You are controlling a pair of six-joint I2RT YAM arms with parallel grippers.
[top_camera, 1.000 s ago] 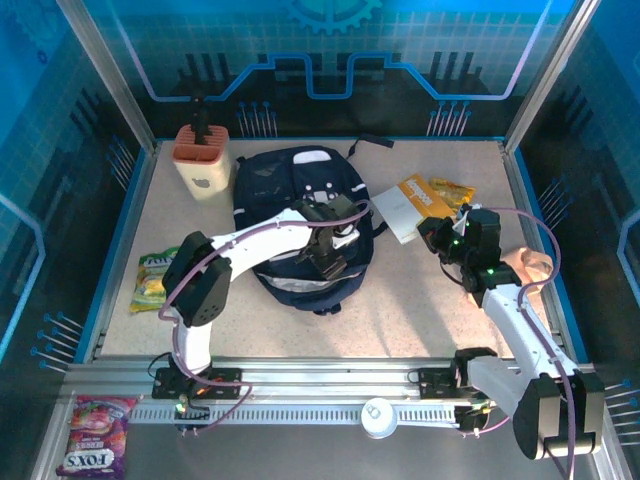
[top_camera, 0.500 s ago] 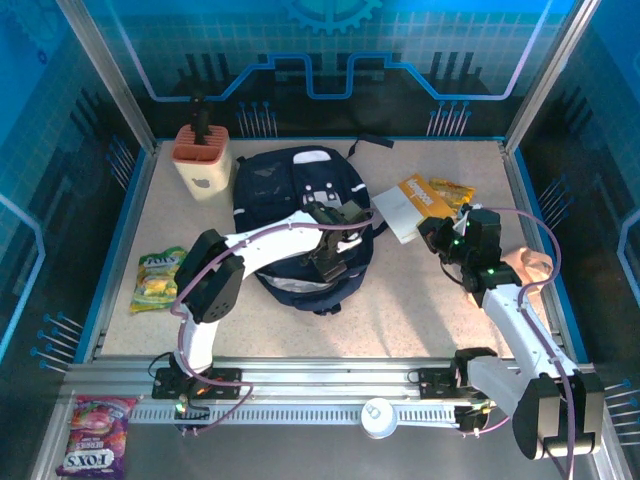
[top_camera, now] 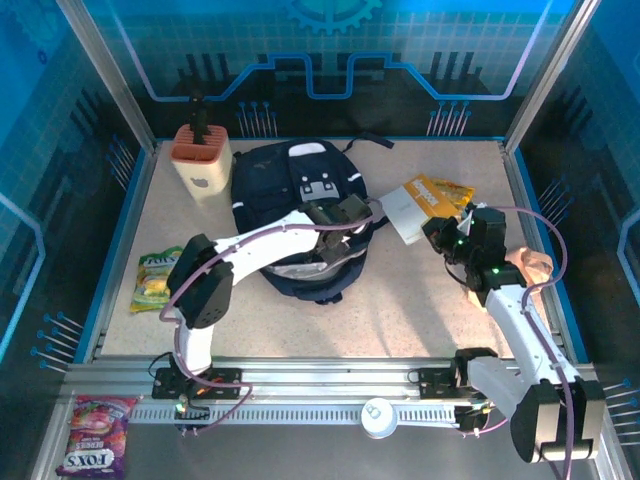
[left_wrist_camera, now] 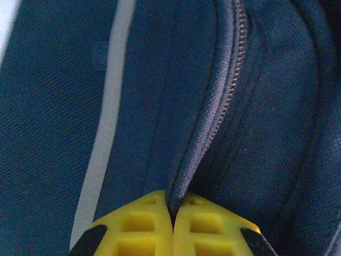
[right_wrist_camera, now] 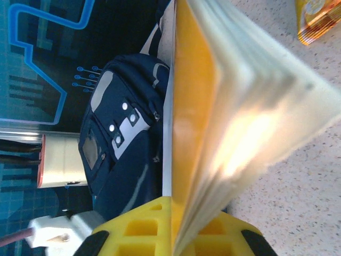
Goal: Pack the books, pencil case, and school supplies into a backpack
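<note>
- The backpack (top_camera: 290, 180) lies mid-worktop (top_camera: 400, 310). The left gripper (left_wrist_camera: 172, 212), wide open a second ago, has now snapped shut on a fold of fabric beside the zipper (left_wrist_camera: 226, 96), and the bag's near edge has bunched up.
- Likely meaning: the opening is about to be pulled apart for loading.
- The right gripper (top_camera: 437, 232) stays clamped on the books (top_camera: 410, 208), tilted just right of the bag.
- Counts: one backpack, one stack of books (how many is unclear), one beige holder (top_camera: 203, 165), one green snack packet (top_camera: 155, 278), one yellow-orange packet (top_camera: 452, 190).
</note>
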